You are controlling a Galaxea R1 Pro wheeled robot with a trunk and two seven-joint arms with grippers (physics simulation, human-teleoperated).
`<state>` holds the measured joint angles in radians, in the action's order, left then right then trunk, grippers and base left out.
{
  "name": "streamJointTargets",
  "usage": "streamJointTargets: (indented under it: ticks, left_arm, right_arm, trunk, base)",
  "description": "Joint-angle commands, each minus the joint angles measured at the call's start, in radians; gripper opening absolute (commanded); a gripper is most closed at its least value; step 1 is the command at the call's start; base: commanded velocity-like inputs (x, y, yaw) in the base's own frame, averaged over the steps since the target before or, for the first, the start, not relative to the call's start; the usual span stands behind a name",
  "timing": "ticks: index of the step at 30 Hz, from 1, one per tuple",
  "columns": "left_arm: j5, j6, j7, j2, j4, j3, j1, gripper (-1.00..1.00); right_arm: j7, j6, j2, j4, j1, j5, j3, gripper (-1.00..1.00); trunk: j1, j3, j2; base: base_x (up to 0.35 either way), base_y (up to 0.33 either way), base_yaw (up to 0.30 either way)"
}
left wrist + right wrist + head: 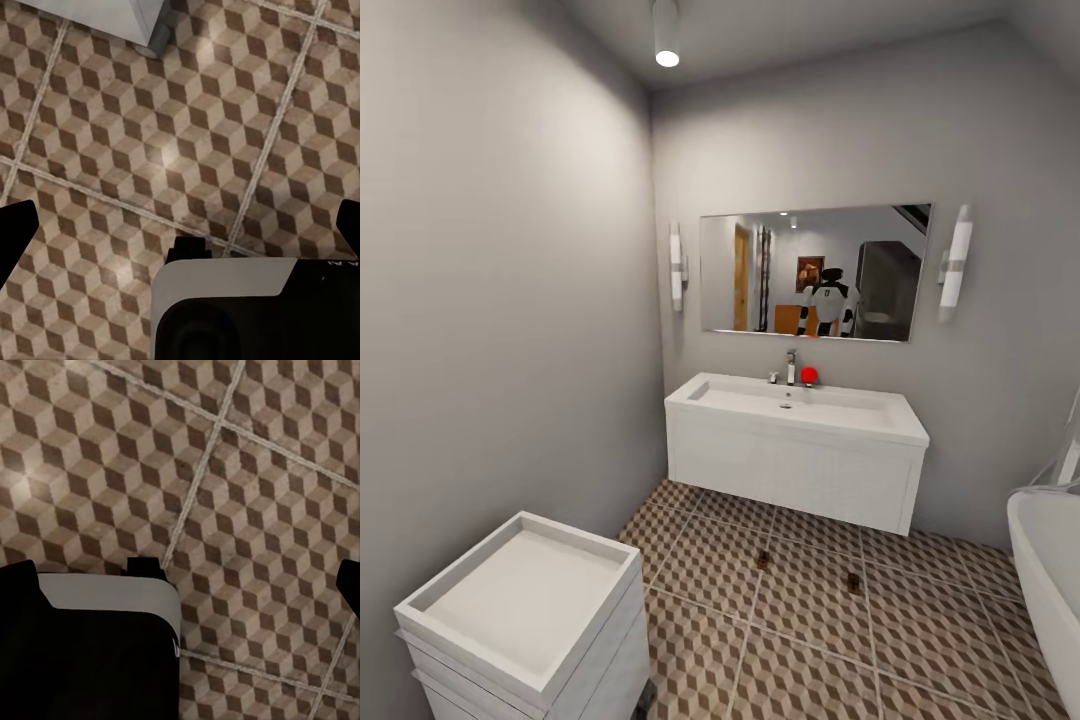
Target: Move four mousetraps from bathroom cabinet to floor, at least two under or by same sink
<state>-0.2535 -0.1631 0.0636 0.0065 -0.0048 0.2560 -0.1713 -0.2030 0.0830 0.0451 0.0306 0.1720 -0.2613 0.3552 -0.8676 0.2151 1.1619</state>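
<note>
Two small tan mousetraps (762,560) (853,583) lie flat on the cube-patterned bathroom floor (810,640), just in front of the white wall-hung vanity and its sink (795,405). The cabinet is in view. My left gripper (180,229) hangs open above bare floor tiles (112,150), its dark fingertips (16,240) at the picture's edges with nothing between them. My right gripper (180,581) is likewise open over the tiles (262,510), with a dark fingertip (15,585) at the edge and nothing held.
A white drawer unit (530,590) with a tray-like top stands at the near left against the wall. A white bathtub (1050,570) edges in at the right. A mirror (815,272) hangs over the sink, and a red object (809,375) sits by the faucet (791,366).
</note>
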Motion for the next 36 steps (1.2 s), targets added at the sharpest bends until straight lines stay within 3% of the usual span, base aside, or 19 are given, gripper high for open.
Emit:
streamJointTargets:
  ticks: [1,13,36]
  left_arm:
    - [-0.008,-0.003,0.002,0.0,0.0,0.009,-0.001,1.0]
    - [-0.009,-0.002,0.004,0.0,0.0,0.008,-0.001,1.0]
    - [0.003,0.0,0.005,0.006,-0.01,0.011,-0.001,1.0]
  right_arm:
    - [-0.002,0.005,0.002,0.003,0.001,-0.01,0.008,1.0]
    - [-0.004,-0.014,0.001,0.004,0.001,-0.01,0.008,1.0]
    - [-0.005,-0.013,0.007,0.003,0.001,-0.009,0.011,1.0]
  trunk:
    - [0.0,0.001,0.001]
    - [0.0,0.001,0.001]
    - [0.0,0.001,0.001]
  base:
    - [0.0,0.0,0.0]
    - [0.0,0.0,0.061]
    - [0.0,0.0,0.286]
